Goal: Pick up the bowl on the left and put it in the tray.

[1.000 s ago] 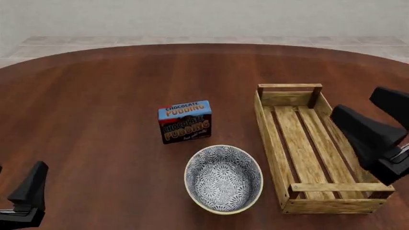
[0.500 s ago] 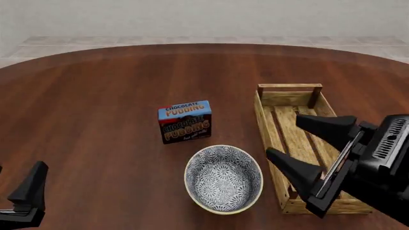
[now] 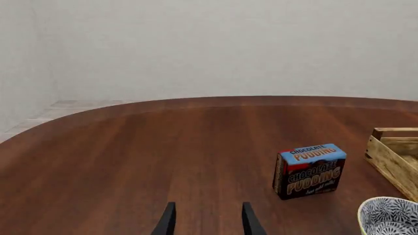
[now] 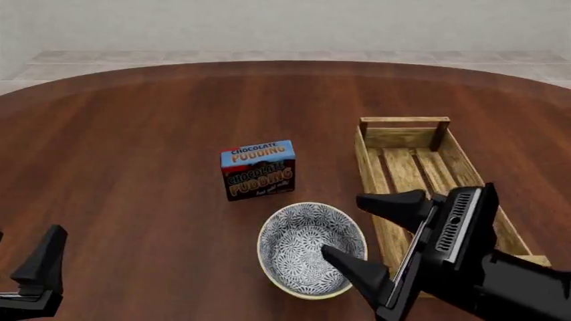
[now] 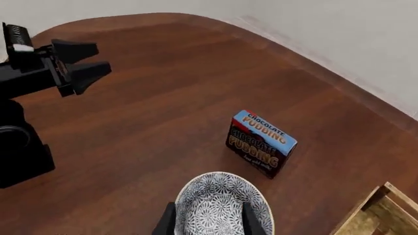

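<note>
Bowl [image 4: 311, 249] (patterned) holds nothing; tray [image 4: 378, 194] likewise

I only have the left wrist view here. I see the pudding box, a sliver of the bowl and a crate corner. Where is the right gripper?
Observer: The right gripper hangs open over the bowl, near its tray-side rim.
Operator: Is the bowl lifted?
Observer: No, it sits on the table, beside the tray.
Operator: Anything in the tray?
Observer: Its visible slats are bare; the right arm hides the near end.
</note>
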